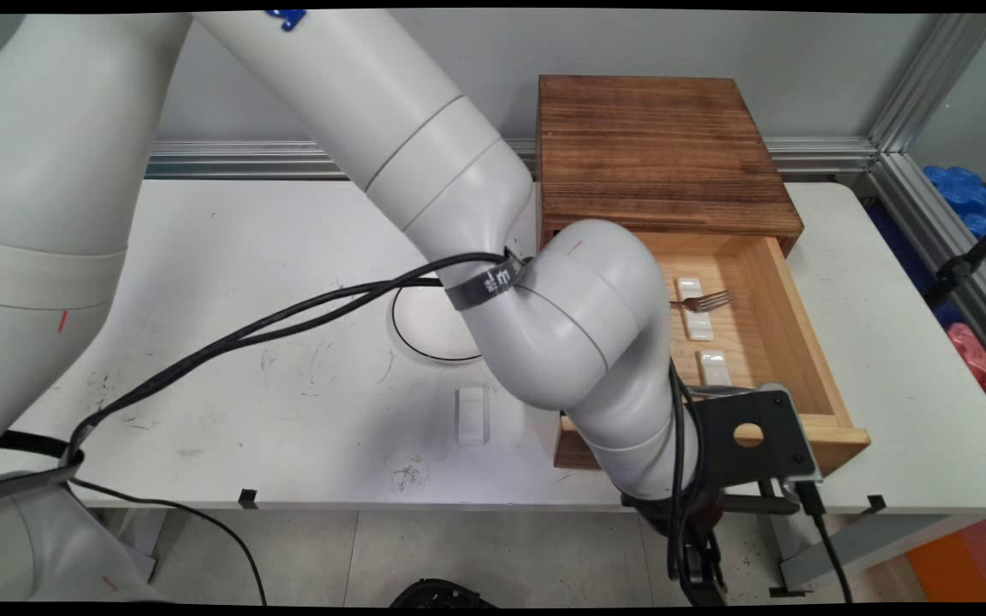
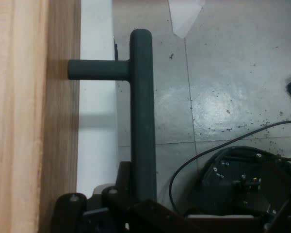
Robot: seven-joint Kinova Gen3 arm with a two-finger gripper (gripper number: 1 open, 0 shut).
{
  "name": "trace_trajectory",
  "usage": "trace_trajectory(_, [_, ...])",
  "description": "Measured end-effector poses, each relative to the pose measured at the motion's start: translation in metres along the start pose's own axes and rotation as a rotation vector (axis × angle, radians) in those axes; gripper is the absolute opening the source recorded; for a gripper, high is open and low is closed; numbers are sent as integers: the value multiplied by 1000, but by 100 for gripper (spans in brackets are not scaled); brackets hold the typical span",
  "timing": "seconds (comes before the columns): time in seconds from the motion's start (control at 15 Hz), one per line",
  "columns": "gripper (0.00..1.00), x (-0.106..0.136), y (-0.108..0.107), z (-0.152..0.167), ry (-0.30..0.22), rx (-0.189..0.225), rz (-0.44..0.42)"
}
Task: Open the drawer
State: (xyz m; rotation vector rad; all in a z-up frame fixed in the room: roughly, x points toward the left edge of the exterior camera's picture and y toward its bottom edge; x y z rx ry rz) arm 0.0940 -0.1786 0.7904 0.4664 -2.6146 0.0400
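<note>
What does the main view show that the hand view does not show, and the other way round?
Only the main view shows the inside of the open drawer, with a fork and white rests, and a plate on the table. Only the hand view shows the dark handle on the drawer front up close, with the gripper at its lower end. Both show the drawer's wood and the grey floor.

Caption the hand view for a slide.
Gripper at the dark bar handle of the wooden drawer, floor beyond.
</note>
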Motion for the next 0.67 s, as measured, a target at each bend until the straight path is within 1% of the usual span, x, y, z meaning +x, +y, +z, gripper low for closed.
trace_trajectory(0.67, [100, -1, 10, 0, -1, -17, 0])
